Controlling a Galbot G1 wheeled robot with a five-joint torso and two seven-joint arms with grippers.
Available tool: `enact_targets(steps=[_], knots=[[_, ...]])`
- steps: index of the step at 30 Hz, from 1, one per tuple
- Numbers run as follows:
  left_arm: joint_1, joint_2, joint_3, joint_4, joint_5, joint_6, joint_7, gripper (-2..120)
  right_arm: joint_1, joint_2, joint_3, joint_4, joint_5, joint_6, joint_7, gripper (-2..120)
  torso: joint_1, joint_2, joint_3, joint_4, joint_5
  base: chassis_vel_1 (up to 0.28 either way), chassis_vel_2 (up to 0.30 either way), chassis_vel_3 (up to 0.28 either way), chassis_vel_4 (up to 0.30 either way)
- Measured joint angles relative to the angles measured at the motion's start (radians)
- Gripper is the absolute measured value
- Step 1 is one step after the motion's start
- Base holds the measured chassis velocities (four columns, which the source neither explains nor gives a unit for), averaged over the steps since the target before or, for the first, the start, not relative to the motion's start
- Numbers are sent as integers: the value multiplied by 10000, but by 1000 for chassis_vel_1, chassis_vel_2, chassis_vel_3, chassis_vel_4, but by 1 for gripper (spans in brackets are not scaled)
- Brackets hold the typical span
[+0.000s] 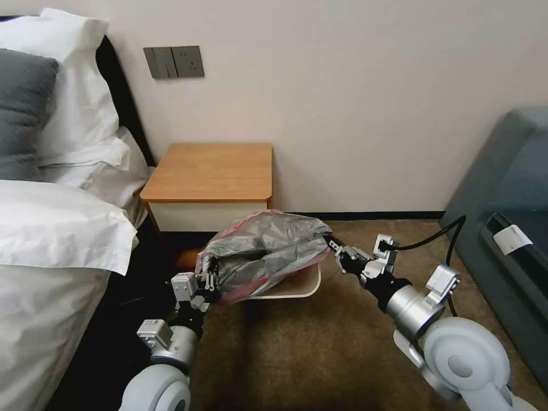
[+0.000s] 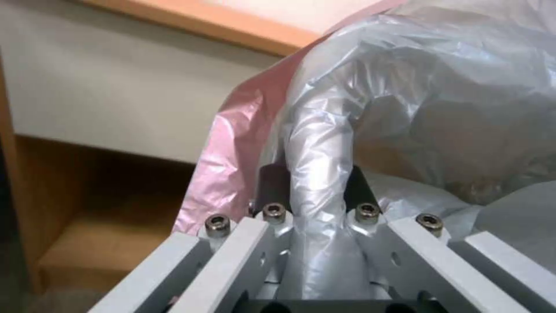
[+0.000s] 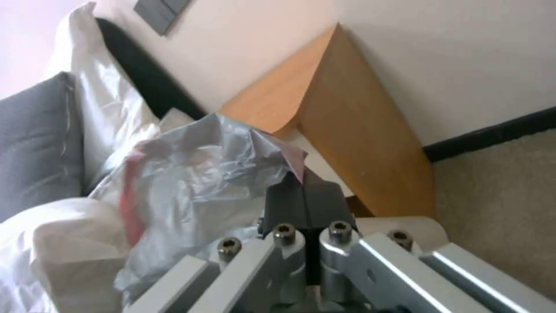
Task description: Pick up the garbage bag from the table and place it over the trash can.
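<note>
Garbage bag point(image 1: 265, 251): held stretched between both grippers above the trash can, off the table; grey plastic with a pinkish-red rim, crumpled and partly opened.
Left gripper point(image 1: 206, 281): clamped on the bag's near-left edge; in the left wrist view a bunched fold of plastic is seen pinched between the black pads point(image 2: 272, 184).
Right gripper point(image 1: 331, 242): closed tight on the bag's right corner, the pads pressed together on the film.
Trash can point(image 1: 297, 288): set on the carpet in front of the table, mostly covered by the bag; the cream rim is exposed on the near right.
Table point(image 1: 214, 168): placed against the wall beside the bed point(image 1: 51, 240).
</note>
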Motion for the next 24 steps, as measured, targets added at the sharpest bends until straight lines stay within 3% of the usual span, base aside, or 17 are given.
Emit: enact_targets(steps=[2,11,24], knots=[[37,-14,-16,27,112,-212,318,5,195,-73,16,-98,256,-104,372,0,0,0,0,0,0,0,0,0,0],[6,-92,-50,134,104,-565,668,5,323,-453,354,-174,1033,-639,1015,0,0,0,0,0,0,0,0,0,0],[-152,-194,-233,186,-1096,-696,801,5,-180,-534,618,-7,1769,-1159,747,0,0,0,0,0,0,0,0,0,0]])
